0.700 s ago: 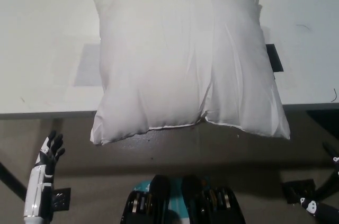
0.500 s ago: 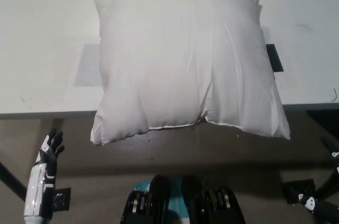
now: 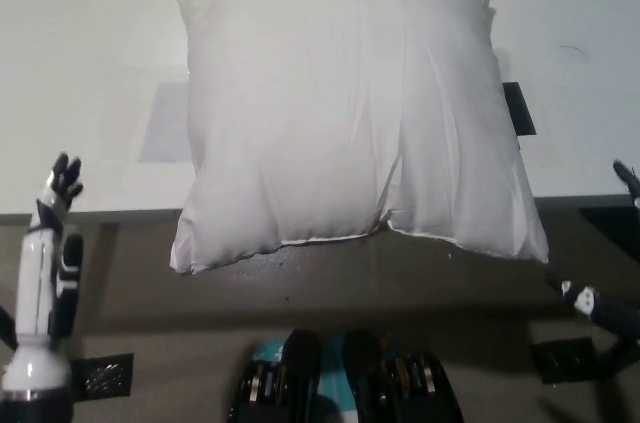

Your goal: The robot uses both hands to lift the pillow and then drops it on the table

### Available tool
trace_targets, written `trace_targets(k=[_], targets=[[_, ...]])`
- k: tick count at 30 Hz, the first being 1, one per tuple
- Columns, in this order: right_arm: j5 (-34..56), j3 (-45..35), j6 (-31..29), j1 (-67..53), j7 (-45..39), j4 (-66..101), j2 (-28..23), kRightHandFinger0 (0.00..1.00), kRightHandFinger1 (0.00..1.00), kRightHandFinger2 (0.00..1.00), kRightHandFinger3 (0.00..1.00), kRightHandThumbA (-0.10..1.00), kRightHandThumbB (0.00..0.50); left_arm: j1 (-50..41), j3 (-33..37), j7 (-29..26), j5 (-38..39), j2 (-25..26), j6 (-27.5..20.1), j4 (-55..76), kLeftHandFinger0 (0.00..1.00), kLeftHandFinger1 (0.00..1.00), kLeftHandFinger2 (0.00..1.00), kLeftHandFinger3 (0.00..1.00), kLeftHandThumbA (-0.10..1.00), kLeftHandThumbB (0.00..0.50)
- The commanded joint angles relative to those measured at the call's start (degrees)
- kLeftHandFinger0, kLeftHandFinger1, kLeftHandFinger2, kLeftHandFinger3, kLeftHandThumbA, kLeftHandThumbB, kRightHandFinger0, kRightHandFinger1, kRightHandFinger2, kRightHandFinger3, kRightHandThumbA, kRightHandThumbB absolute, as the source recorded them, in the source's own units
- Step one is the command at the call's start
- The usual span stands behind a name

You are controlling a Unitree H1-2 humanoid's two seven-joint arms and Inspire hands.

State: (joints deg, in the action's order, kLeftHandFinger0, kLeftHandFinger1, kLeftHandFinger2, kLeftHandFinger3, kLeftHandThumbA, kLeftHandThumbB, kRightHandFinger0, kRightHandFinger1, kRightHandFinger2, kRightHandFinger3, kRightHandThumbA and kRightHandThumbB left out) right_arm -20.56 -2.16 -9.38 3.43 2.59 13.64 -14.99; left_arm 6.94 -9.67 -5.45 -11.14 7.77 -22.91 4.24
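Pillow [image 3: 350, 113]: on the table [image 3: 80, 63], near edge overhanging, between my hands, touching neither. Left hand [image 3: 58, 193]: fingers spread, empty. Right hand [image 3: 625, 183]: mostly out of frame, state unclear. Risk: uneven side contact could tip the soft pillow off the edge.

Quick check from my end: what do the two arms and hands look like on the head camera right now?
The left hand is white with black fingers, on a slim white forearm ending in a rounded white cuff. The right hand barely shows at the frame edge, dark; its arm is black with a small white marking near the lower right.
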Motion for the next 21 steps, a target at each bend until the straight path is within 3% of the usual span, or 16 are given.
trace_targets(k=[1, 7, 8, 10, 12, 18, 21], targets=[[-3.0, -0.4, 4.4, 6.6, -1.4, 2.5, -1.3, 1.0, 1.0, 1.0, 1.0, 1.0, 0.5, 4.8, -0.6, -1.8, -1.7, 0.9, 0.0, 1.8, 1.0, 1.0, 1.0, 1.0, 1.0, 0.162], [0.1, -2.7, 6.0, 14.4, -1.5, 0.6, -2.8, 1.0, 1.0, 1.0, 1.0, 1.0, 0.491, 11.0, -1.3, -1.8, 0.3, 1.9, -0.9, 0.8, 1.0, 1.0, 1.0, 1.0, 1.0, 0.13], [2.9, -3.9, 8.3, 17.5, -2.7, 0.6, -3.7, 1.0, 1.0, 1.0, 1.0, 1.0, 0.491, 13.6, -1.8, -2.8, -2.0, 2.5, -1.4, 0.5, 1.0, 1.0, 1.0, 1.0, 1.0, 0.099], [4.5, -4.6, 9.8, 20.9, -3.5, 0.1, -4.4, 1.0, 1.0, 1.0, 1.0, 1.0, 0.479, 15.9, -2.1, -2.4, -1.5, 3.0, 0.3, 0.2, 1.0, 1.0, 1.0, 1.0, 1.0, 0.127], [5.2, -5.1, 12.2, 23.5, -3.9, 0.0, -4.1, 1.0, 1.0, 1.0, 1.0, 1.0, 0.498, 17.6, -2.4, -2.8, -2.1, 3.5, 1.0, -0.5, 1.0, 1.0, 1.0, 1.0, 1.0, 0.155], [5.6, -4.6, 16.5, 30.9, -4.8, -2.6, -4.0, 1.0, 1.0, 1.0, 1.0, 1.0, 0.455, 22.0, -2.5, -3.1, -2.6, 3.4, 3.1, -2.7, 1.0, 1.0, 1.0, 1.0, 1.0, 0.171], [5.9, -4.2, 16.9, 34.0, -5.0, -5.7, -4.0, 1.0, 1.0, 1.0, 1.0, 1.0, 0.475, 24.1, -2.0, -3.3, -2.9, 3.3, 2.9, -5.3, 1.0, 1.0, 1.0, 1.0, 1.0, 0.162]])
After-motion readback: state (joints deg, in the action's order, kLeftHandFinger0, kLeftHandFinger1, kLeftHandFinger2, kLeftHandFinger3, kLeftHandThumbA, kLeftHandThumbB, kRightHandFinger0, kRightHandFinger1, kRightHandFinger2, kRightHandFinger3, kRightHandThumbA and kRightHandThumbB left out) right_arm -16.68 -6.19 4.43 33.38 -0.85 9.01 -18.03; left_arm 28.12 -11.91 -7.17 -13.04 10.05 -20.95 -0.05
